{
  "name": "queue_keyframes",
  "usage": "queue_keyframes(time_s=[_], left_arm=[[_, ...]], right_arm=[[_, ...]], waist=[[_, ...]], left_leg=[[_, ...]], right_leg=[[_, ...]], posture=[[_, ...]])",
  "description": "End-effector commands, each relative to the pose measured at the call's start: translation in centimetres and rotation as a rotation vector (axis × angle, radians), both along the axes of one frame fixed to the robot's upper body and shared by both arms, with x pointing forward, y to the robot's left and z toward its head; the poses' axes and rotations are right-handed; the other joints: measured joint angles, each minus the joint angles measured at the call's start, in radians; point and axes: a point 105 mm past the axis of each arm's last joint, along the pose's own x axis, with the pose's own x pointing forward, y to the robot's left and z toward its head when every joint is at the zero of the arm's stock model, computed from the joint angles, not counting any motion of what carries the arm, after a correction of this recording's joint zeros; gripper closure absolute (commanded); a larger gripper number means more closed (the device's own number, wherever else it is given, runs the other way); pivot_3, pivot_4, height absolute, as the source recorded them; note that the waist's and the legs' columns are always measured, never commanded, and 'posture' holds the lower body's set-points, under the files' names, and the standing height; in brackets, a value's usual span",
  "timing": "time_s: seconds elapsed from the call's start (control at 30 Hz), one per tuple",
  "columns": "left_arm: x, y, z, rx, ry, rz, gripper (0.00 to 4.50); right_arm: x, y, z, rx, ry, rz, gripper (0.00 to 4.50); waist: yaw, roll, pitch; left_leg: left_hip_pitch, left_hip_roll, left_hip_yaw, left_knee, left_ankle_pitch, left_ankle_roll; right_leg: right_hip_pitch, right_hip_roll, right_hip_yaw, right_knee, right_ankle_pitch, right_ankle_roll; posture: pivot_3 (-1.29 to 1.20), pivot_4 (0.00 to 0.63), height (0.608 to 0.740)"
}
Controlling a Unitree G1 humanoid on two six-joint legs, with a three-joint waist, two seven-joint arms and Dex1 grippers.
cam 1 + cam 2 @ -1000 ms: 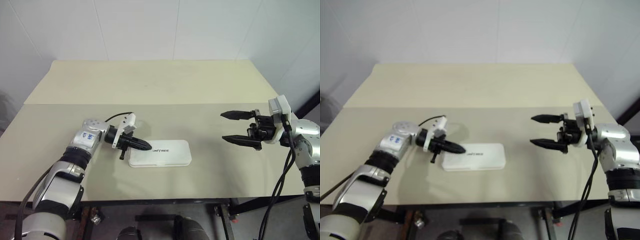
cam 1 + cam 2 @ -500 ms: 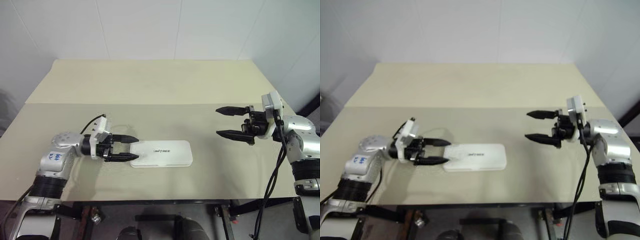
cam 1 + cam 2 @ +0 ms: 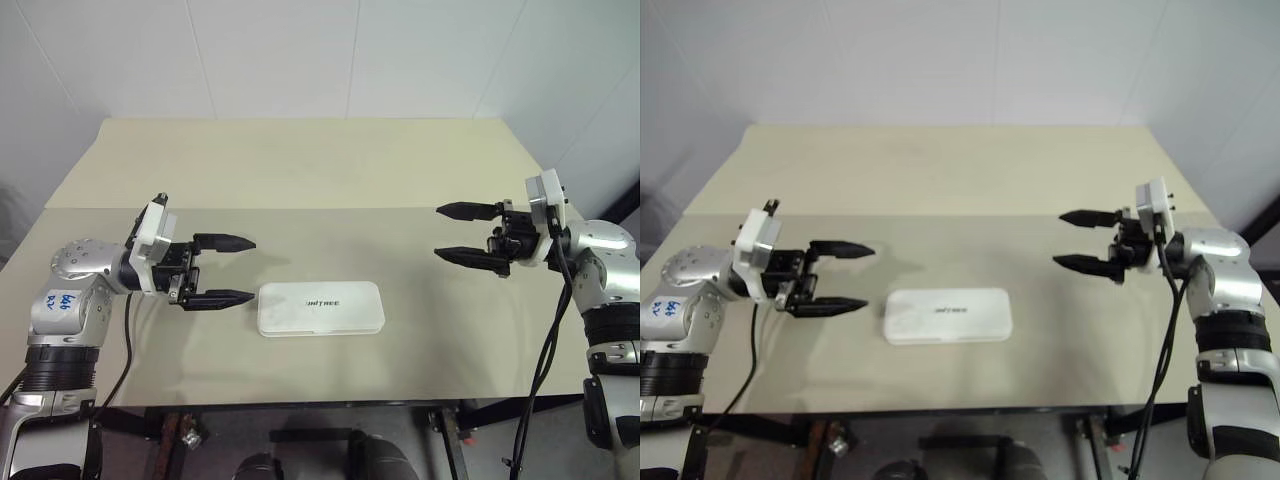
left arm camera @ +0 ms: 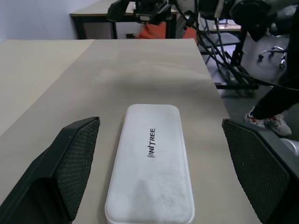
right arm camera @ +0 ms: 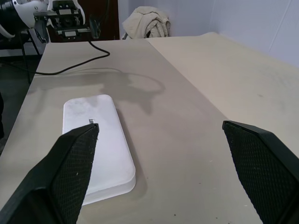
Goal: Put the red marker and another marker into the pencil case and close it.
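Two grippers hover level above the beige bench [image 3: 300, 180], facing each other with the white hard-plastic rectangular pencil case [image 3: 320, 307] lying flat between them, its lid down and the small dark lettering uppermost. The left gripper [image 3: 228, 270] hangs just beside the case's left end without touching it, its black fingers spread wide and holding nothing. The right gripper [image 3: 465, 232] is well apart from the case on the other side, fingers equally wide and empty. No marker lies on the bench, so both are presumably inside the shut case and the task looks to be at its very end. What remains, by my reading, is only to confirm that the lid is fully seated; if not, a light downward press on the lid would do.
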Motion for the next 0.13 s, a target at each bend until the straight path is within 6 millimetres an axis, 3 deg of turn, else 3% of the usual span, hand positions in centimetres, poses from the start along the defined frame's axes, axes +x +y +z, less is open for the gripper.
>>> queue_keyframes(time_s=[0.03, 0.13], left_arm=[[1.06, 1.22, 1.32, 0.001, -0.06, 0.149, 0.05], [0.93, 1.62, 1.3, 0.003, -0.071, 0.173, 0.05]], right_arm=[[-0.95, -0.21, 0.83, -0.002, -0.045, 0.061, 0.0], [-1.02, 0.18, 0.73, 0.014, -0.052, 0.069, 0.0]], waist=[[0.0, 0.0, 0.0], [0.0, 0.0, 0.0]], left_leg=[[0.0, 0.0, 0.0, 0.0, 0.0, 0.0], [0.0, 0.0, 0.0, 0.0, 0.0, 0.0]], right_leg=[[0.0, 0.0, 0.0, 0.0, 0.0, 0.0], [0.0, 0.0, 0.0, 0.0, 0.0, 0.0]], posture=[[0.0, 0.15, 0.74], [0.0, 0.15, 0.74]])
